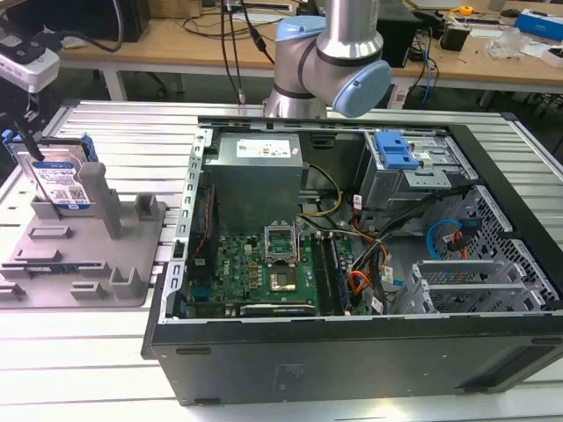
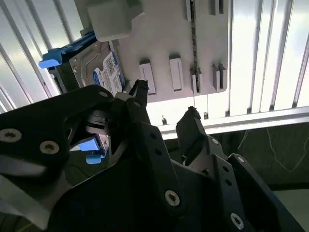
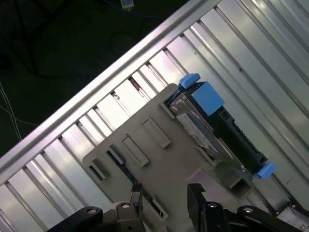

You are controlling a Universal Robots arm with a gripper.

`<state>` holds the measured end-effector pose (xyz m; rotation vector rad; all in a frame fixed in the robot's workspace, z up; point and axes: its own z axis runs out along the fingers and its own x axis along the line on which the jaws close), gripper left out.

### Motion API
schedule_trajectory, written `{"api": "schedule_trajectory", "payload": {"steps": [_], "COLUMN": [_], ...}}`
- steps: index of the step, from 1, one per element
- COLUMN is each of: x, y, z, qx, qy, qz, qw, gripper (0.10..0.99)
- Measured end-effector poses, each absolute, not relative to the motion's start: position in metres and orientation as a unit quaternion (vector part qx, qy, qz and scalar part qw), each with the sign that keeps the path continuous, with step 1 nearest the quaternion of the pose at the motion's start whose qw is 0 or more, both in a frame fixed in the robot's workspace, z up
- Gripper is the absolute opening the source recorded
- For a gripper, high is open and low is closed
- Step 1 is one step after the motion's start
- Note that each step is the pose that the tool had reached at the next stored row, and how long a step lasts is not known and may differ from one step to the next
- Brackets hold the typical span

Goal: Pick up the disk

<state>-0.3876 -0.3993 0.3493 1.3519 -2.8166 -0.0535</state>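
Observation:
The disk (image 1: 63,183) is a silver hard drive with a blue-and-white label and blue side rails. It stands on edge at the back of the grey tray (image 1: 88,264), leaning against an upright post, on the exterior view's left. My gripper (image 1: 29,145) hangs just above and beside the disk's top edge. In both wrist views the two dark fingers are spread with nothing between them, so the gripper (image 2: 165,104) (image 3: 166,193) is open. The disk (image 2: 96,67) (image 3: 212,125) lies off to one side of the fingers, apart from them, over the tray (image 3: 145,159).
An open black computer case (image 1: 352,369) takes up the middle and right, with a motherboard, cables and a blue latch piece (image 1: 396,149) inside. The arm (image 1: 330,53) rises behind the case. The slatted metal table (image 1: 88,369) runs underneath, and its edge (image 3: 96,82) is close to the tray.

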Motion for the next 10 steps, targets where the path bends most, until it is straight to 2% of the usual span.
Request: {"api": "schedule_trajectory", "payload": {"steps": [1,2,10], "x": [-0.3874,-0.387,-0.3851], "y": [-0.3993,-0.3993,-0.3993], "z": [0.3493,0.3494,0.3493], "qx": [0.441,0.451,0.518], "qy": [-0.897,-0.892,-0.855], "qz": [-0.017,-0.017,-0.016], "qw": [0.009,0.009,0.01], "gripper": [0.494,0.557,0.557]}}
